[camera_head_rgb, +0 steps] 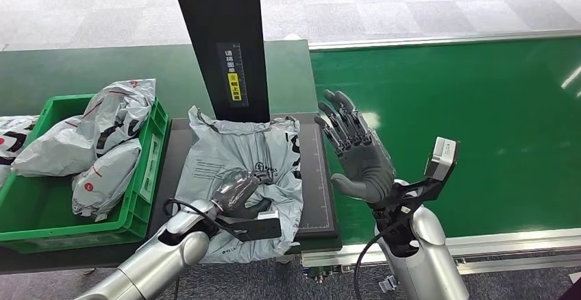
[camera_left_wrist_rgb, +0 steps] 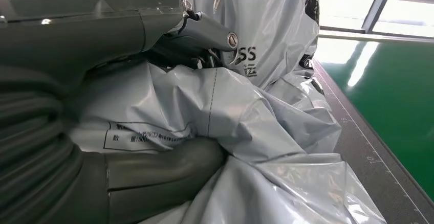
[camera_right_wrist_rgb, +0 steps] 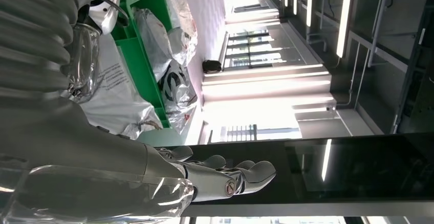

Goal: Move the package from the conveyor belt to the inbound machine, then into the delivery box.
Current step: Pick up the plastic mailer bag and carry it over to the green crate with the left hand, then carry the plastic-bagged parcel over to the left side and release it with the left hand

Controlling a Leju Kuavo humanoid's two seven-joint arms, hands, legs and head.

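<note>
A grey plastic package (camera_head_rgb: 236, 177) is seen lying crumpled on the dark platform of the inbound machine (camera_head_rgb: 316, 177), directly below the machine's black upright column (camera_head_rgb: 223, 40), which carries a small yellow warning label. The package is gripped by the left hand (camera_head_rgb: 236, 192), which is laid on top of it from the near side; in the left wrist view the thumb is pressed under a fold of the printed film (camera_left_wrist_rgb: 245, 121) while the fingers (camera_left_wrist_rgb: 210, 37) are curled over the top, so that the plastic is bunched between them. The right hand (camera_head_rgb: 356, 153) is held raised and apart from the package, above the boundary between the platform and the green conveyor belt (camera_head_rgb: 466, 129), with its palm turned toward the machine. Its fingers (camera_head_rgb: 342, 118) are spread and extended, and nothing is held in them; the same loose, extended fingers (camera_right_wrist_rgb: 240, 175) are shown in the right wrist view against the dark column. To the left of the platform, a green delivery box (camera_head_rgb: 147, 177) is seen standing just beside it on the green desk (camera_head_rgb: 82, 74), with several other grey parcels (camera_head_rgb: 103, 135) piled inside. A further parcel (camera_head_rgb: 12, 135) is partly visible at the left edge of the head view, beyond the box.
</note>
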